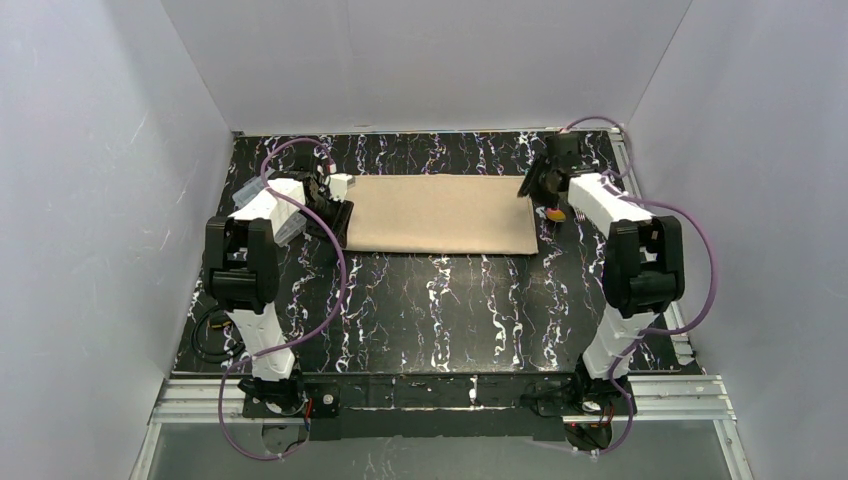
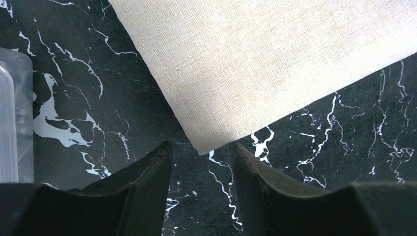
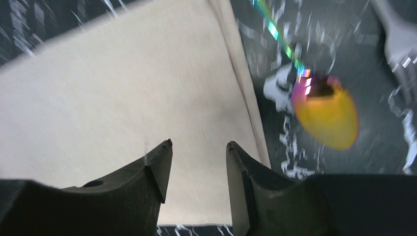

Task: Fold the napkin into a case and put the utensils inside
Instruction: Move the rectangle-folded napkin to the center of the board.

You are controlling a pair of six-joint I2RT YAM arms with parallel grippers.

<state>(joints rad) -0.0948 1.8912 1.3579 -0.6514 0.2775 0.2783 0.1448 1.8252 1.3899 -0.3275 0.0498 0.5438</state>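
Note:
The napkin (image 1: pixel 440 213) lies flat on the black marbled table as a wide tan rectangle, folded over with a doubled edge on its right side. My left gripper (image 1: pixel 336 216) sits at its near left corner. In the left wrist view that gripper (image 2: pixel 202 144) is open, and the napkin (image 2: pixel 275 64) corner points into the mouth of the gap, ungripped. My right gripper (image 1: pixel 530 185) hovers over the napkin's far right end. In the right wrist view the gripper (image 3: pixel 199 142) is open above the cloth (image 3: pixel 123 98). The orange-yellow spoon (image 3: pixel 327 115) and the silver fork (image 3: pixel 398 39) lie just right of the napkin.
A clear plastic box (image 2: pixel 14 113) stands left of the left gripper, also visible from above (image 1: pixel 255 195). Grey walls enclose the table on three sides. Purple cables loop around both arms. The spoon (image 1: pixel 553 214) lies close under the right arm.

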